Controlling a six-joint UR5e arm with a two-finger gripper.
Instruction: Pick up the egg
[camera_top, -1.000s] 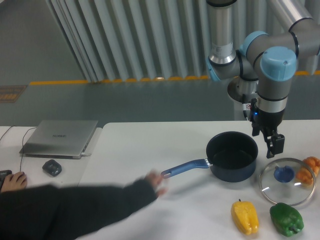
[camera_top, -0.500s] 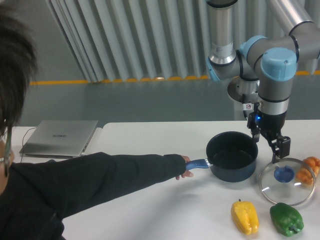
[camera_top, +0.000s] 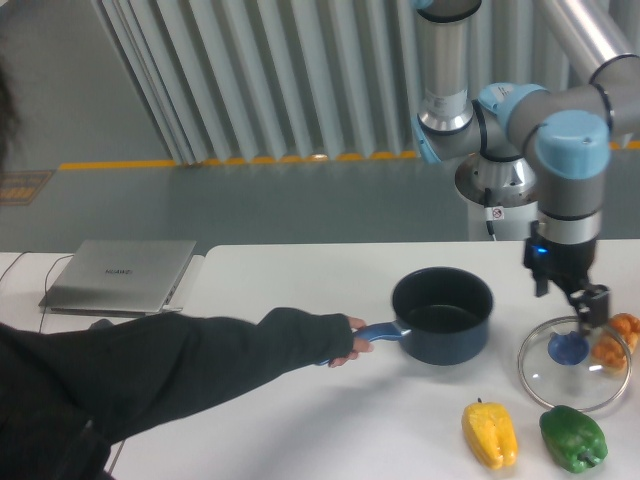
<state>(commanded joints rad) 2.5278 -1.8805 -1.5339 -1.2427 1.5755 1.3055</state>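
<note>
The egg (camera_top: 609, 350) is a small orange-tan oval at the far right of the table, seen at the right rim of a glass lid (camera_top: 560, 375). A second orange lump (camera_top: 627, 326) lies just behind it. My gripper (camera_top: 590, 308) points down, just above the lid's blue knob (camera_top: 569, 348) and a little left of the egg. Its fingers look apart and hold nothing.
A person's arm (camera_top: 200, 355) reaches across the table, hand on the blue handle (camera_top: 380, 333) of a dark pot (camera_top: 442, 318). A yellow pepper (camera_top: 490, 433) and a green pepper (camera_top: 573, 438) lie at the front right. A laptop (camera_top: 120, 275) is at the left.
My gripper has moved right and down, from beside the pot to over the lid. The person has taken the pot's handle and pulled the pot to the left.
</note>
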